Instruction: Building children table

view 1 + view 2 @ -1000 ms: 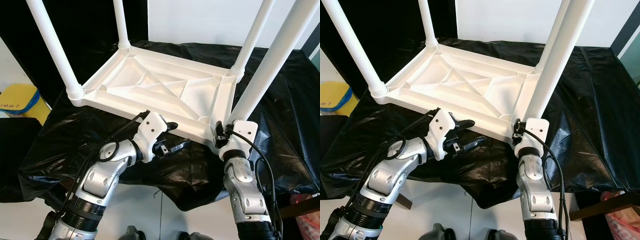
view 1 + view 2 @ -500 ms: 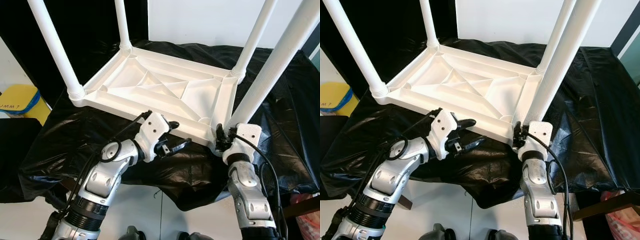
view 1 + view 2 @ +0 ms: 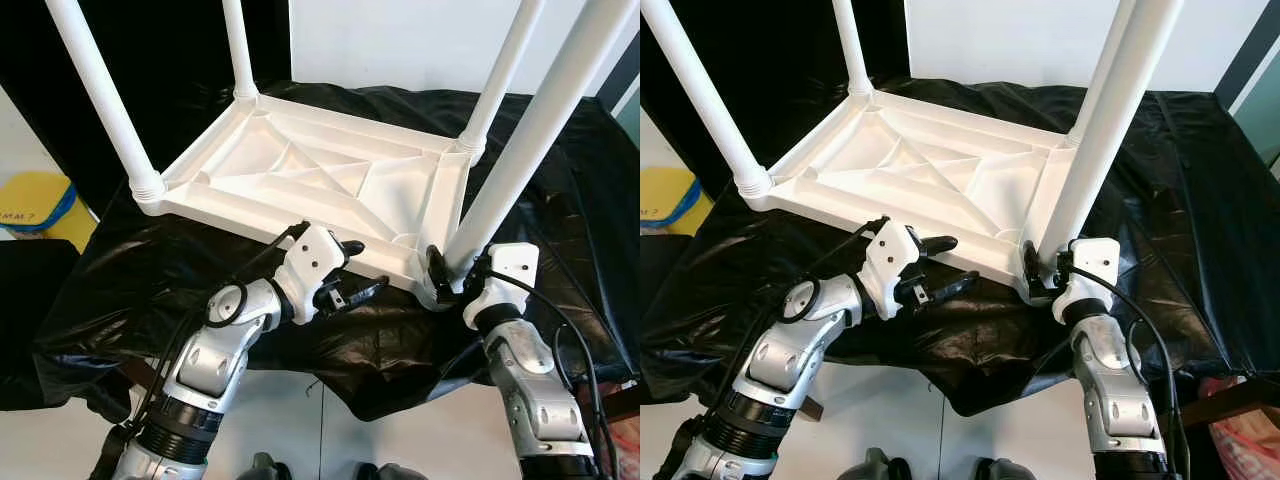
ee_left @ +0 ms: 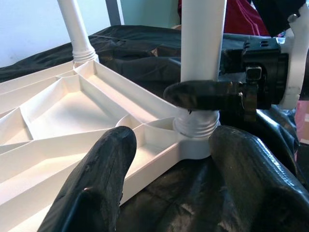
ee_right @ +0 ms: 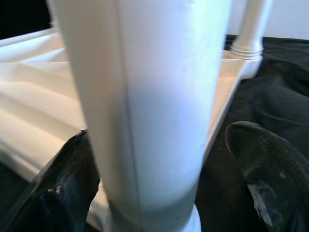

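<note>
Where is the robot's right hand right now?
The right gripper is at the near right corner of the upside-down white table, its black fingers around the bottom of the table leg there, close above the black sheet.

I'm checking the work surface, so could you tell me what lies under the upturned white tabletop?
A crumpled black sheet lies under the white tabletop and spreads past it on every side. What the sheet covers underneath cannot be seen.
</note>
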Controlling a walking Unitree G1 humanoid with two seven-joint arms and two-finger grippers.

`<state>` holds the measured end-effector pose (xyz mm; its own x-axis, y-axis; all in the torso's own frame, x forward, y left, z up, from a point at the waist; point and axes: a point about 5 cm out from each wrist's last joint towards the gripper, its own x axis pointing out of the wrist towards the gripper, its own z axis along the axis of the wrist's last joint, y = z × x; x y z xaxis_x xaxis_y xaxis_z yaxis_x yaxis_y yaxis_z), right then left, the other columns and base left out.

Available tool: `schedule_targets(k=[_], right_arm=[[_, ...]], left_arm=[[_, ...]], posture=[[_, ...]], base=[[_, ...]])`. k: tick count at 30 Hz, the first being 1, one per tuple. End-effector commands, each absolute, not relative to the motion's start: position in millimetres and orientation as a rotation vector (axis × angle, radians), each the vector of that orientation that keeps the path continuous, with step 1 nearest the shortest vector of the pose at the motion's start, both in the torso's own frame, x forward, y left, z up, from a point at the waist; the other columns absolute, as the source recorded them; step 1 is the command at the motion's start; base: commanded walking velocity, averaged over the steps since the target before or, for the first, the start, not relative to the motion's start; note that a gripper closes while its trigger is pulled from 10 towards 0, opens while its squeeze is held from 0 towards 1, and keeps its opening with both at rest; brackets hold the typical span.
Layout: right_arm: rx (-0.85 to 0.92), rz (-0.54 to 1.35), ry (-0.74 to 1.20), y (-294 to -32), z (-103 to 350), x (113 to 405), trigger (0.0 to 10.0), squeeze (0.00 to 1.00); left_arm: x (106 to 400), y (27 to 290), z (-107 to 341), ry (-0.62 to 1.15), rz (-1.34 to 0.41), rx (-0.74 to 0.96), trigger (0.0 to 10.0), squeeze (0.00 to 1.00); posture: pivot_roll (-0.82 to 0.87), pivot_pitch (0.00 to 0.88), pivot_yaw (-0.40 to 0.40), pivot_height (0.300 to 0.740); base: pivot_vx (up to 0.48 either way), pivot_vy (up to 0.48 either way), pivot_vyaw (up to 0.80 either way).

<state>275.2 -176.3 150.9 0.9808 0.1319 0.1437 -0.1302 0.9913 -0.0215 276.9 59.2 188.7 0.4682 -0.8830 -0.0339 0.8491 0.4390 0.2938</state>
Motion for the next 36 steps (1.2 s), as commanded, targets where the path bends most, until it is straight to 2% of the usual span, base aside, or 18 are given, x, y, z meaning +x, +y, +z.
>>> schedule_targets(k=[1, 2, 11, 18, 19, 31, 32, 33, 34, 36], right_arm=[[-0.008, 0.167, -0.134, -179.8, 148.5, 274.3, 10.0, 0.91], [-0.017, 0.218, -0.127, -180.8, 148.1, 274.0, 10.0, 0.00], [-0.082, 0.435, -0.084, -182.5, 140.5, 283.4, 10.0, 0.00], [-0.092, 0.468, -0.082, -178.6, 136.3, 294.6, 10.0, 0.00], [-0.092, 0.472, -0.082, -177.4, 135.1, 295.5, 0.0, 0.00], [-0.074, 0.475, -0.058, -177.7, 123.5, 294.8, 0.0, 0.00], [-0.068, 0.469, -0.055, -178.1, 122.8, 295.6, 9.6, 0.00], [-0.065, 0.465, -0.054, -178.3, 122.4, 296.2, 9.6, 0.00], [-0.063, 0.464, -0.055, -178.4, 122.0, 296.8, 10.0, 0.00], [-0.060, 0.447, -0.056, -178.8, 122.0, 297.1, 10.0, 0.00]], left_arm=[[279.4, 60.1, 181.6, -0.100, -0.994, 0.255, 10.0, 0.00], [277.3, 57.8, 180.2, -0.098, -1.013, 0.247, 10.0, 0.00], [268.5, 55.1, 175.2, -0.070, -1.075, 0.220, 10.0, 0.00], [266.6, 52.2, 177.3, -0.077, -1.085, 0.205, 10.0, 0.00], [265.8, 51.8, 177.1, -0.078, -1.086, 0.204, 10.0, 0.00], [262.0, 56.5, 174.5, -0.063, -1.067, 0.199, 10.0, 0.00], [261.6, 56.6, 174.2, -0.060, -1.066, 0.196, 10.0, 0.00], [261.4, 56.6, 174.0, -0.058, -1.066, 0.194, 10.0, 0.00], [261.3, 56.6, 173.9, -0.057, -1.066, 0.193, 10.0, 0.00], [261.1, 56.6, 173.4, -0.056, -1.065, 0.192, 10.0, 0.00]], posture=[[-0.09, 0.129, -0.016, 0.740], [-0.09, 0.131, -0.016, 0.740], [-0.09, 0.135, -0.011, 0.740], [-0.08, 0.138, -0.016, 0.740], [-0.07, 0.137, -0.018, 0.740], [-0.06, 0.136, -0.025, 0.740], [-0.06, 0.136, -0.025, 0.740], [-0.06, 0.136, -0.025, 0.740], [-0.06, 0.136, -0.025, 0.740], [-0.06, 0.135, -0.029, 0.740]], base=[[0.000, 0.000, 0.00], [0.000, 0.000, 0.00], [0.000, 0.000, 0.00], [0.000, 0.000, 0.00], [0.000, 0.000, 0.00], [0.000, 0.000, 0.00], [0.000, 0.000, 0.00], [0.000, 0.000, 0.00], [0.000, 0.000, 0.00], [0.000, 0.000, 0.00]])
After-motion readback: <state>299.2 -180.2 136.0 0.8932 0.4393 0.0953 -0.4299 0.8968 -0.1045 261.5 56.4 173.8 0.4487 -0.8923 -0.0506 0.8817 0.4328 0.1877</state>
